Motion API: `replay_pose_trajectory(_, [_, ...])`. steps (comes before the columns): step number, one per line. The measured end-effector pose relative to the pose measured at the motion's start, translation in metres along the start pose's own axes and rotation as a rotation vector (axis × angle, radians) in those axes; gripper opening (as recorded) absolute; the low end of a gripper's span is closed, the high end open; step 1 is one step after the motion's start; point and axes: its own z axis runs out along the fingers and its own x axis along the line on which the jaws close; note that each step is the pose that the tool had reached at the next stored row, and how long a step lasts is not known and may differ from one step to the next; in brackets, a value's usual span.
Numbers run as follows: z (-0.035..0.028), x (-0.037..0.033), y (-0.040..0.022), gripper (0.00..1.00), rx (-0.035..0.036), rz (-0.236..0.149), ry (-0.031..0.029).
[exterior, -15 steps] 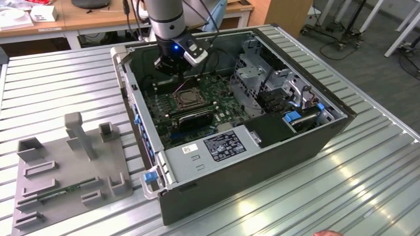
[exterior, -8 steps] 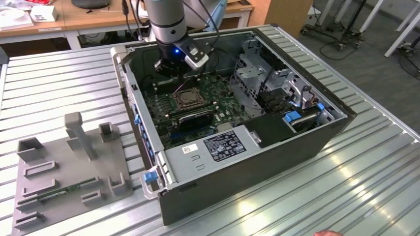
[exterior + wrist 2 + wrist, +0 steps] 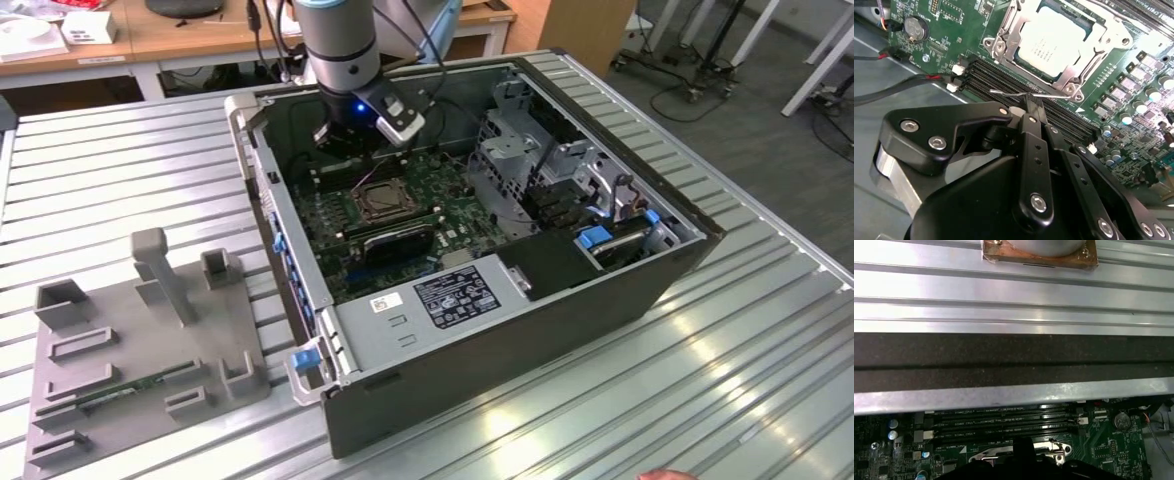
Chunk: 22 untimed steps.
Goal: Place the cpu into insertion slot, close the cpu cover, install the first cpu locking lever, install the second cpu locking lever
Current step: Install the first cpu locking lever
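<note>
Green motherboard (image 3: pixel 400 200) sits inside the open computer case (image 3: pixel 534 300) in the exterior view, and my gripper (image 3: pixel 358 150) hangs right over the socket area by the insertion slot (image 3: pixel 378 198). In the second wrist view the cpu (image 3: pixel 1054 42) is already seated with the cpu cover (image 3: pixel 1074 75) closed around it, and my fingers (image 3: pixel 1030 112) are pressed together on a thin wire locking lever (image 3: pixel 1024 94) beside the memory slots (image 3: pixel 1019 90). First wrist view catches the case wall (image 3: pixel 1014 360) above those slots.
</note>
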Motion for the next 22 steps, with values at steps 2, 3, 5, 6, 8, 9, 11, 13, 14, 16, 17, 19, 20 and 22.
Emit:
replay_pose_trajectory(2, [0.0004,-0.0001,0.0,0.11,-0.0109,-0.007,0.0017])
replay_pose_trajectory(3, [0.0005,-0.0001,0.0,0.11,-0.0144,-0.011,0.0027])
replay_pose_trajectory(5, [0.0012,-0.001,0.0,0.11,-0.018,-0.018,0.004])
replay_pose_trajectory(6, [0.0016,-0.0016,-0.0001,0.11,-0.0183,-0.019,0.0044])
replay_pose_trajectory(8, [0.0029,-0.003,-0.0002,0.11,-0.0185,-0.02,0.0045])
replay_pose_trajectory(9, [0.0038,-0.0038,-0.0003,0.11,-0.0186,-0.02,0.0045])
replay_pose_trajectory(11, [0.0059,-0.0049,-0.0006,0.11,-0.0185,-0.02,0.0045])
replay_pose_trajectory(13, [0.0079,-0.0055,-0.001,0.11,-0.0186,-0.02,0.0045])
replay_pose_trajectory(14, [0.0088,-0.0057,-0.0011,0.11,-0.0186,-0.02,0.0045])
replay_pose_trajectory(16, [0.0101,-0.006,-0.0015,0.11,-0.0186,-0.02,0.0046])
replay_pose_trajectory(17, [0.0106,-0.006,-0.0018,0.11,-0.0185,-0.02,0.0046])
replay_pose_trajectory(19, [0.0119,-0.0062,-0.0024,0.11,-0.0186,-0.02,0.0046])
replay_pose_trajectory(20, [0.0127,-0.0063,-0.0027,0.11,-0.0185,-0.02,0.0046])
replay_pose_trajectory(22, [0.0145,-0.0069,-0.0033,0.11,-0.0186,-0.02,0.0046])
